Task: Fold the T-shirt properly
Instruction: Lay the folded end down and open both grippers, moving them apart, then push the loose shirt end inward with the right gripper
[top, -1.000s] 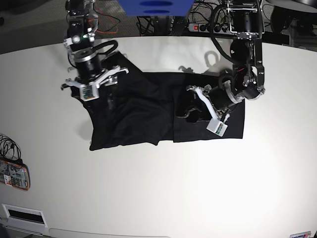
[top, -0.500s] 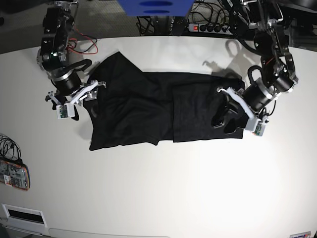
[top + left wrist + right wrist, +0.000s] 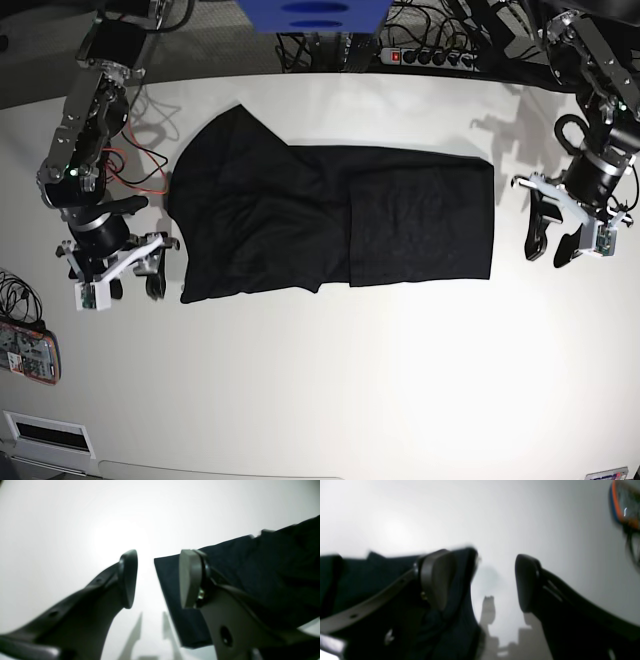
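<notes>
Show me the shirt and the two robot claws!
T-shirt (image 3: 330,215), base view, middle of the flat black cloth.
Left gripper (image 3: 548,238), base view, gap between its open fingertips.
Right gripper (image 3: 132,283), base view, gap between its open fingertips.

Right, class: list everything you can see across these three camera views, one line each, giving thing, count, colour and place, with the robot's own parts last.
T-shirt: one, black, lying partly folded at the middle of the table.
Table: one, white, filling most of the base view.
Power strip: one, black with a red switch, behind the table's far edge.
Cables: several, red and black, on the table's far left.
Handheld device: one, orange-edged, at the table's left edge.
Blue object: one, top centre, cut off by the frame.
Right gripper: one, black and white, open, just left of the shirt, holding nothing.
Left gripper: one, black and white, open, just right of the shirt, holding nothing.
</notes>
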You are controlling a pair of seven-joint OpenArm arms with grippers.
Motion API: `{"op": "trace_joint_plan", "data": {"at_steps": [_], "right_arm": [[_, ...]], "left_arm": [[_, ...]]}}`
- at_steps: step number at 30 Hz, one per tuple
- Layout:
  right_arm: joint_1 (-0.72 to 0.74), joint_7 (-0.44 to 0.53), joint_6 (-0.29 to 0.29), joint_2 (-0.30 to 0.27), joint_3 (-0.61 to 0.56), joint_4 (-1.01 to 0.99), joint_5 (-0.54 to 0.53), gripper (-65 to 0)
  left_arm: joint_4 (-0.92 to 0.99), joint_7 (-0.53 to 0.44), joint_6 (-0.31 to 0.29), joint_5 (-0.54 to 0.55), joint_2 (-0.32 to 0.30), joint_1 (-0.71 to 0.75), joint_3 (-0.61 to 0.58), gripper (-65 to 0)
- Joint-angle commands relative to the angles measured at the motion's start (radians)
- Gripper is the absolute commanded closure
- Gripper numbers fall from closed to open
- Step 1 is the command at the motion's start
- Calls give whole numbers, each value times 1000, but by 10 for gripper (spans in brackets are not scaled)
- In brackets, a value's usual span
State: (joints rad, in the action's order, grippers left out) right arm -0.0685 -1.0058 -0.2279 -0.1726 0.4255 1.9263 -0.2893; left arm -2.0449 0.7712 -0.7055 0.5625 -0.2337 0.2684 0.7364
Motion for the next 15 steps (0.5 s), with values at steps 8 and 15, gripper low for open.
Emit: {"op": "trace_joint_plan", "data": {"at_steps": [8, 15], "right_arm": [[6, 2, -6, -9, -1, -55, -9, -394], [3, 25, -6, -9, -4, -55, -8, -498]], "left_arm": [[-30, -37, 7, 1, -16, 42, 122, -265], [-27, -143, 7, -5, -13, 91, 120, -265]]}}
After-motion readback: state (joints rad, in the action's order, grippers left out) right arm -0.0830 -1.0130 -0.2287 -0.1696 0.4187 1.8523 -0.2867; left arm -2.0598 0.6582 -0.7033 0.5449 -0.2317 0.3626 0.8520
